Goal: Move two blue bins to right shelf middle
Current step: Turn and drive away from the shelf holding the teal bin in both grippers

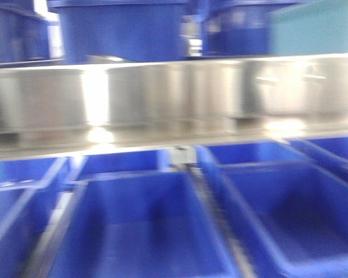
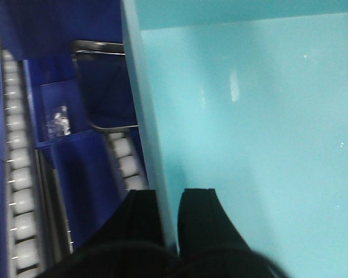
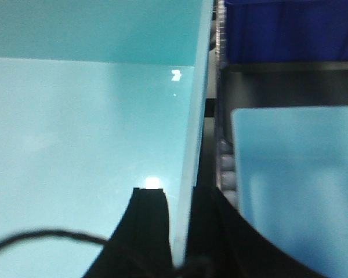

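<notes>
Racking filled the front view, all of it blurred. A broad shiny brushed stainless-steel front rail [image 1: 174, 98] ran across the middle, with dark royal-blue plastic crates [image 1: 139, 226] in a row on the tier below it and more of them above. At the upper right, above the rail, stood a pale aqua plastic face [image 1: 316, 29]; whether it belonged to the gripped bin could not be told.

At the left wrist, the left gripper [image 2: 169, 200] straddled the left wall of a pale aqua smooth plastic rectangular bin [image 2: 249, 127]. One black finger [image 2: 142, 220] sat outside the wall and the other inside, both pressed against it. Beside the bin on that side, a track of white rollers [image 2: 17, 174] ran between dark crates.

At the right wrist, the right gripper [image 3: 180, 202] was clamped the same way on the bin's opposite wall, with one finger [image 3: 151, 226] inside and its partner outside. Just beyond a line of grey rollers [image 3: 225, 162] lay a second pale light-blue plastic tub [image 3: 296, 191], near the gripped bin but not touching it. A dark blue crate [image 3: 290, 29] stood behind that tub.
</notes>
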